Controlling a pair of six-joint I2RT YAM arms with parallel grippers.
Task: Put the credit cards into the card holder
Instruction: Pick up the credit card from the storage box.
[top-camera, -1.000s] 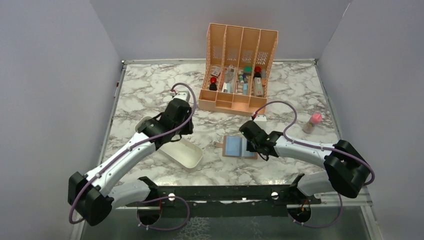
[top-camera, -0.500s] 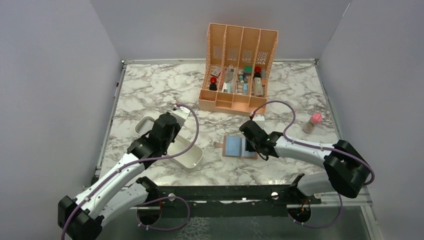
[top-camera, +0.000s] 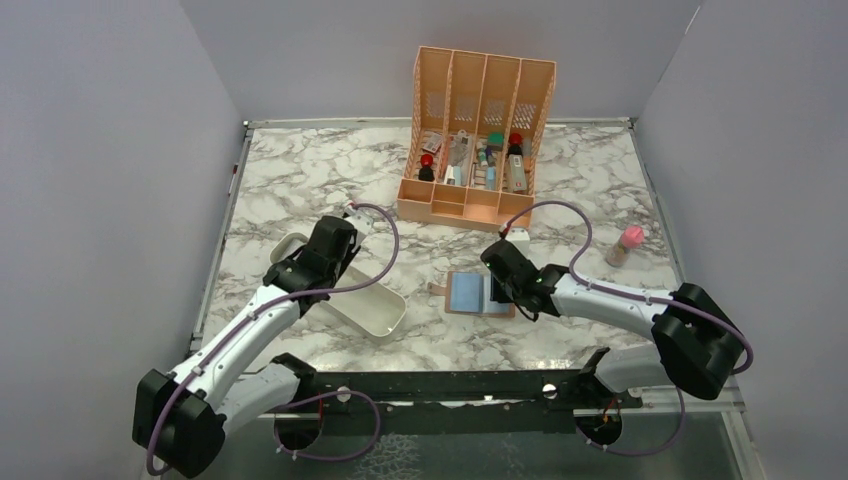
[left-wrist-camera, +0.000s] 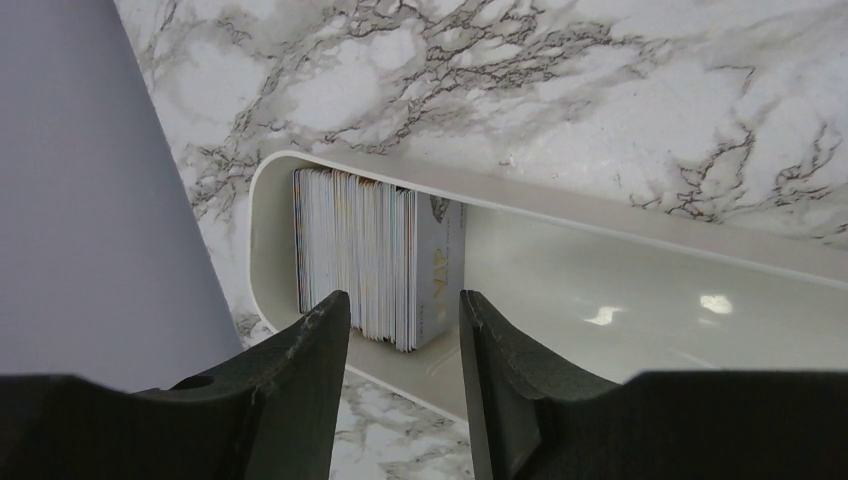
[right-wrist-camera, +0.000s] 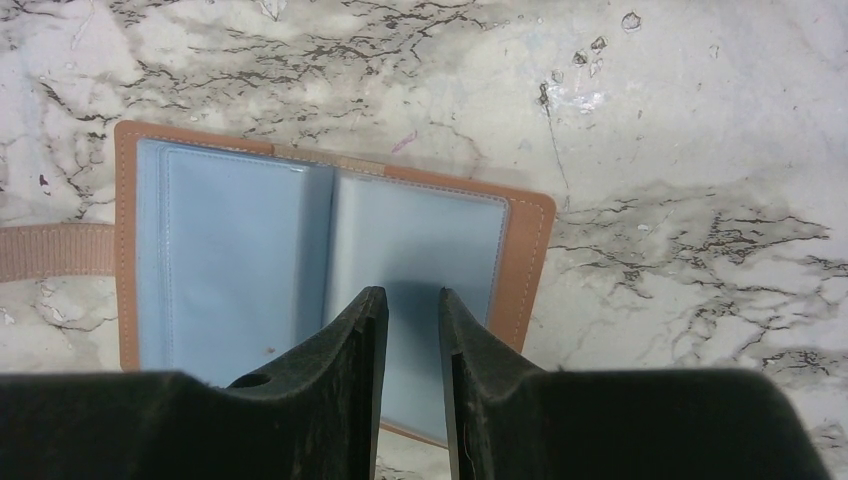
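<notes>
The credit cards (left-wrist-camera: 365, 255) are standing packed in the white tray (left-wrist-camera: 600, 207) toward the desk's near left corner, with the left gripper (left-wrist-camera: 402, 300) hovering over them, jaws apart and empty. The card holder (right-wrist-camera: 230, 250) is lying open by the middle of the near edge, its pockets apparently bare, and the right gripper (right-wrist-camera: 411, 296) is poising over it, jaws slightly apart; seemingly every card is waiting to go in
</notes>
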